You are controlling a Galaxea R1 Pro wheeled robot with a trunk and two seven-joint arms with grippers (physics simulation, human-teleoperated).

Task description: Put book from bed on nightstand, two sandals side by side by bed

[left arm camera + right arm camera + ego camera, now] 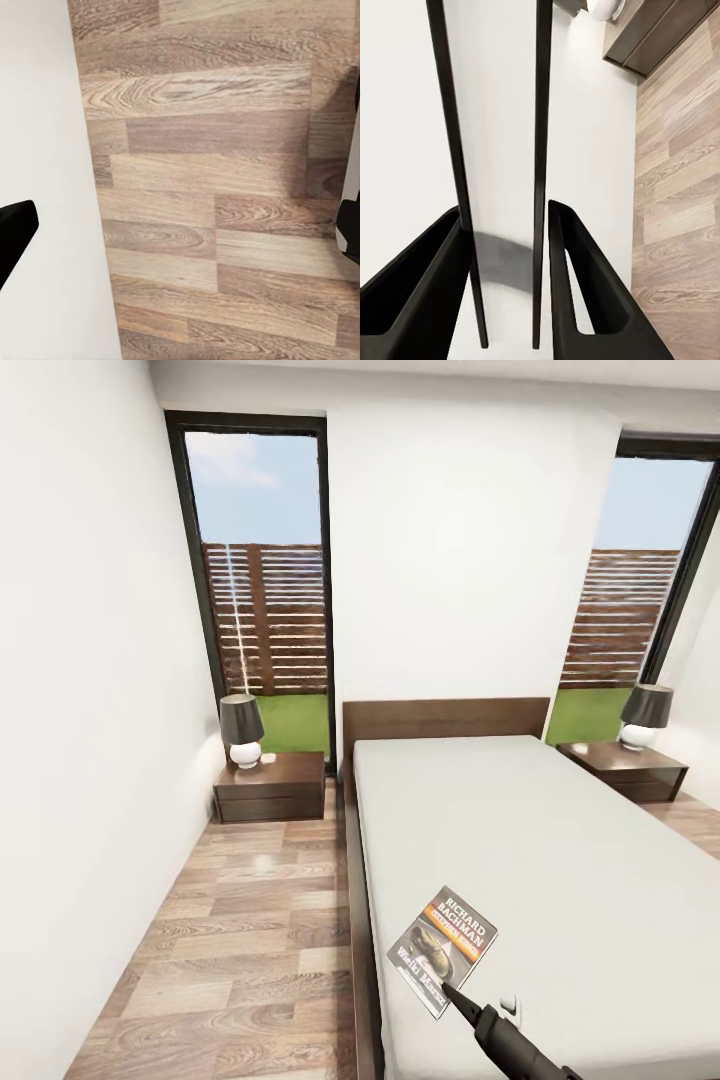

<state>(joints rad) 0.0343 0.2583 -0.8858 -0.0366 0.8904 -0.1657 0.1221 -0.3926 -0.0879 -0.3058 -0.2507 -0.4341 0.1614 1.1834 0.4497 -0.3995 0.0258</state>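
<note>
White bedroom walls frame the bed (560, 840); our right end effector (447, 990) grips the book (443, 948) above it, while our left end effector's (180, 232) fingers stand spread, empty.

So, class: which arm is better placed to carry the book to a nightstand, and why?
Right. The right claw already grips the book above the bed; the left claw hangs open over floor.

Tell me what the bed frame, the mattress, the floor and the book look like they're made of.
Bed frame: dark brown wood, matte, with faint grain on the headboard. Mattress: smooth pale grey fabric or foam, seamless; which one is unclear. Floor: light brown wood planks or laminate, with visible grain, knots and a slight sheen. Book: thick hardcover with a printed, seemingly glossy cover, held in the right end effector.
</note>
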